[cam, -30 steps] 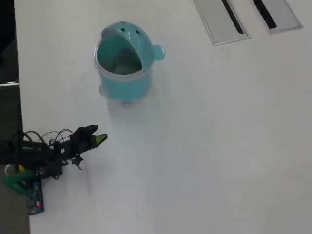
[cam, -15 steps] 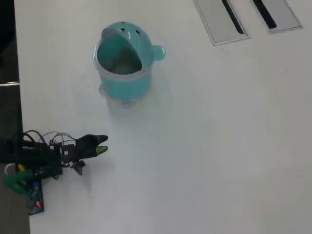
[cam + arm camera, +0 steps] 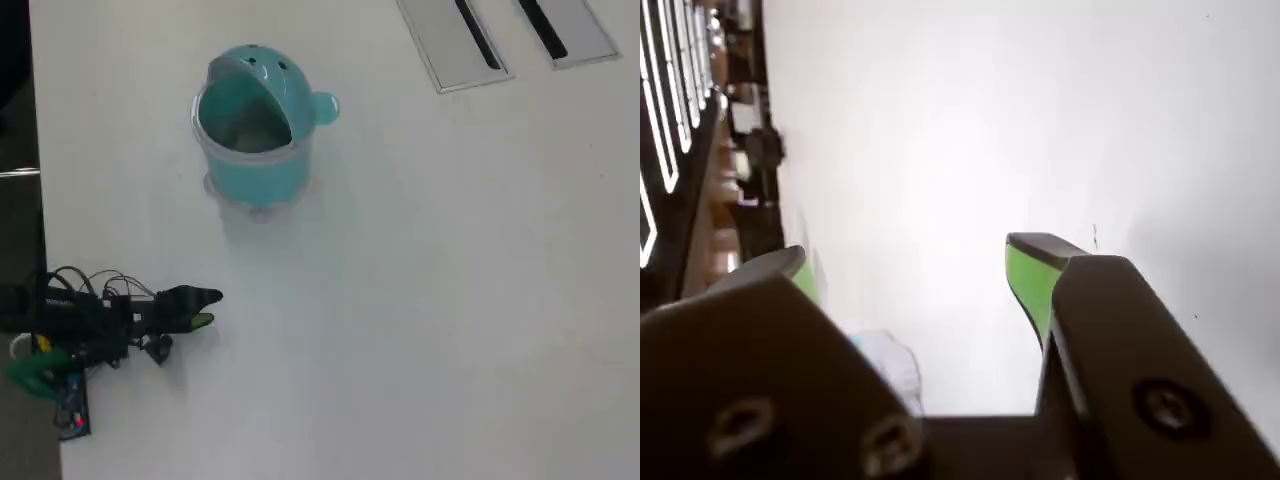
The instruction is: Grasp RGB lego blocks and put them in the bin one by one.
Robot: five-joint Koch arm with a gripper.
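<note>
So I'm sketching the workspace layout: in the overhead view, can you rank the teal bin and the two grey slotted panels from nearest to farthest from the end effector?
1. The teal bin, above and slightly right of the end effector, which sits at lower left.
2. The nearer grey slotted panel, at the top edge, right of the bin.
3. The other grey slotted panel, farthest, by the top right corner.

No readable text, labels, brands or numbers in either view. Only marks: two dark dots on the teal bin's (image 3: 255, 135) domed lid, well away from the jaws in the overhead view; they are plain dots, not characters. The small blue board (image 3: 72, 406) behind the jaws at the arm's base is too small to make out any print.
</note>
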